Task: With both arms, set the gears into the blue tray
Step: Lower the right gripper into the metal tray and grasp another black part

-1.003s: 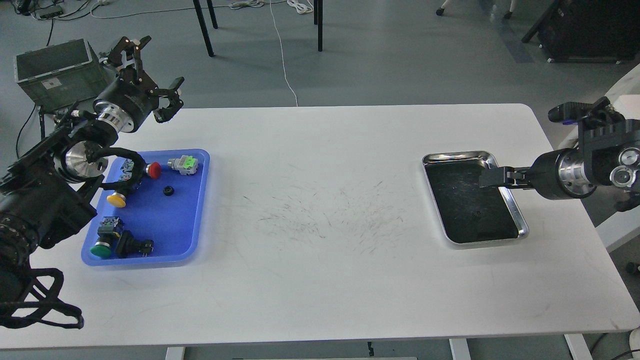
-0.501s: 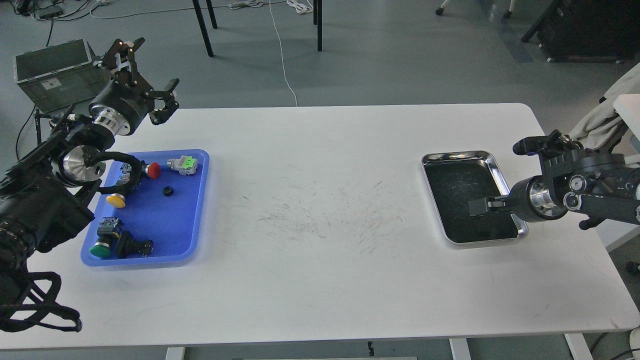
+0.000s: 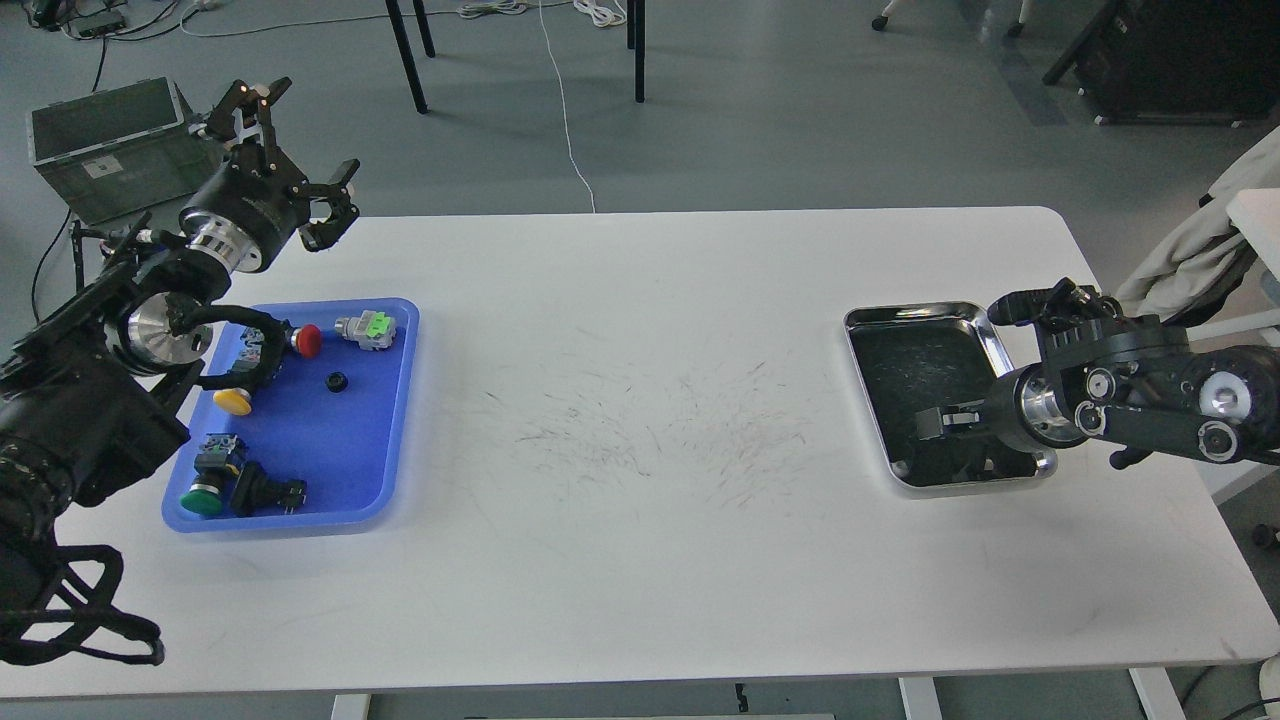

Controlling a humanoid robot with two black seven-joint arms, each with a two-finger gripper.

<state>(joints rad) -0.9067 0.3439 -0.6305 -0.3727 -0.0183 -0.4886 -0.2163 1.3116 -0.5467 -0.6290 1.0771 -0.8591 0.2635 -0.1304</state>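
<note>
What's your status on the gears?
Left gripper open, raised behind blue tray. Right gripper low over silver tray, state unclear. Gears in blue tray.

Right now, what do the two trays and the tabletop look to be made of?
Blue tray: likely matte moulded plastic, uniform colour, rounded corners. Silver tray: probably polished metal, mirror-bright rim; dark inside, unclear whether liner or reflection. Table: smooth white surface, possibly laminate, marked with fine dark scuffs.

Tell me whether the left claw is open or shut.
Open: the left claw has its two fingers spread wide, holding nothing, behind the blue tray.
</note>
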